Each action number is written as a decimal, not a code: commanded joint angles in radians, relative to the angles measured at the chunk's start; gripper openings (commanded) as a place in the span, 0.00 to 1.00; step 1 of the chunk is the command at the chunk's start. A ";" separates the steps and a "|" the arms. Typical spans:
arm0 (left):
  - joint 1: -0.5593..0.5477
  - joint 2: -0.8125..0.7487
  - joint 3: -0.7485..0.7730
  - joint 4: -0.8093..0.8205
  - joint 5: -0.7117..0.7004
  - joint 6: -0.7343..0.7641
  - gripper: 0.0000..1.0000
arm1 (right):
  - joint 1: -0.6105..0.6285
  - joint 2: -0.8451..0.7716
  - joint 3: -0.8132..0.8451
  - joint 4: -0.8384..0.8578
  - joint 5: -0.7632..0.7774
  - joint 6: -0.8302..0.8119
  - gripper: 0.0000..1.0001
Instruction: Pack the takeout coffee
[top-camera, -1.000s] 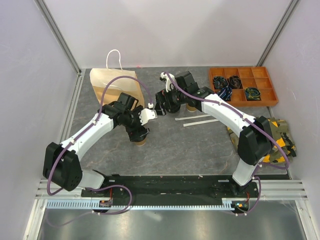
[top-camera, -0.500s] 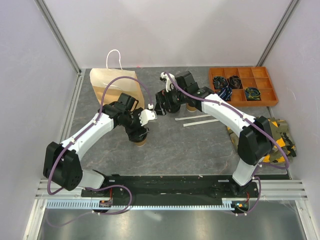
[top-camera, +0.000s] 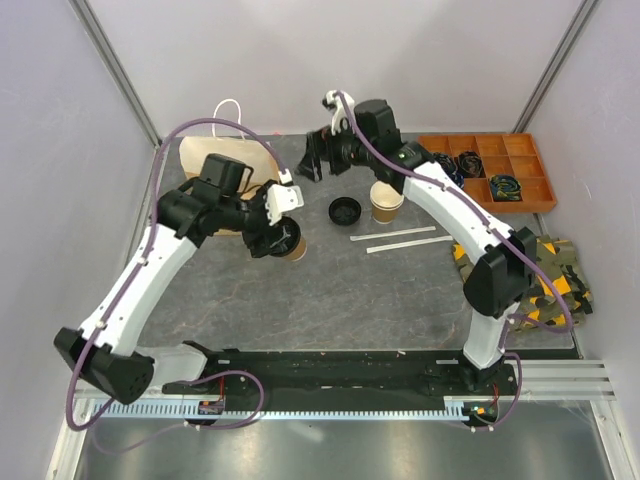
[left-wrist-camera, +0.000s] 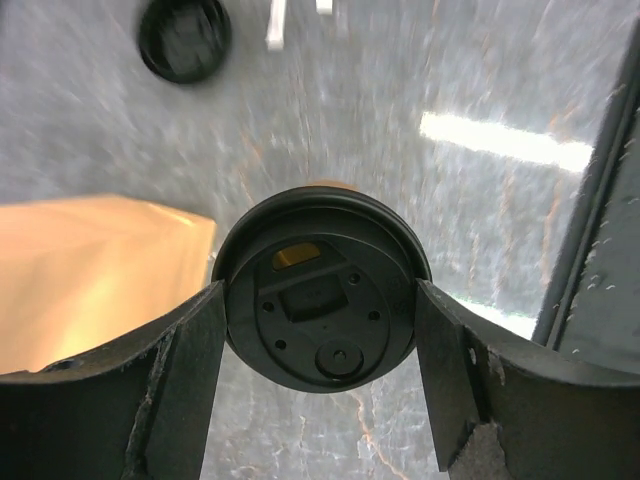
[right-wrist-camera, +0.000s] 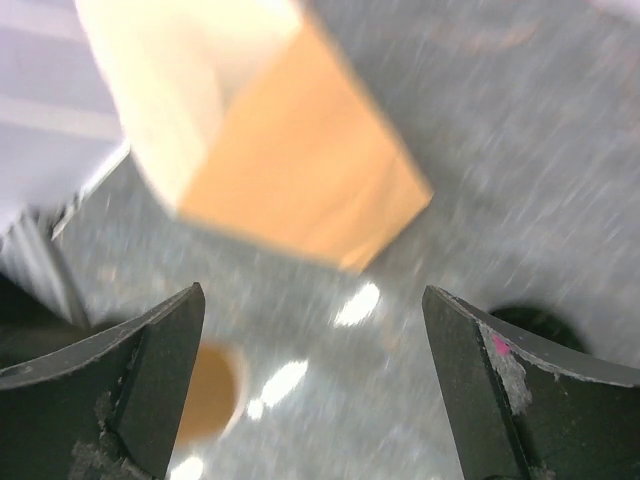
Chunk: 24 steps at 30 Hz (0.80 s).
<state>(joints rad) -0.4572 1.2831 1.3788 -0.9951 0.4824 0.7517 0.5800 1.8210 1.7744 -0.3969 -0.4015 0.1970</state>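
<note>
Black-lidded kraft cup (left-wrist-camera: 318, 300) is clamped in the left gripper (left-wrist-camera: 320, 310), beside the tan paper bag (left-wrist-camera: 90, 270). Right gripper (right-wrist-camera: 310, 300) hangs wide open over the bench (right-wrist-camera: 520, 150), empty.

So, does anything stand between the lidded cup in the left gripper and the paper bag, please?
Nothing visible does: the lidded cup in the left gripper is right beside the paper bag, only bare table between.

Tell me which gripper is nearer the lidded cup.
Left. The left gripper clamps the lidded cup, one finger on each side of it. The right gripper hangs open farther back, near the paper bag, apart from the cup.
</note>
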 joint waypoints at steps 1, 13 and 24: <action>-0.003 -0.070 0.126 -0.077 0.102 -0.089 0.61 | -0.008 0.084 0.203 0.090 0.082 0.018 0.98; 0.136 -0.091 0.420 0.052 0.041 -0.330 0.59 | 0.038 0.325 0.459 0.291 0.038 -0.037 0.98; 0.273 -0.129 0.451 0.153 -0.060 -0.489 0.59 | 0.081 0.414 0.485 0.339 0.087 -0.226 0.95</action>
<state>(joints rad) -0.2089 1.1759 1.8057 -0.9134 0.4725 0.3603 0.6582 2.2181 2.2074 -0.1169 -0.3431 0.0650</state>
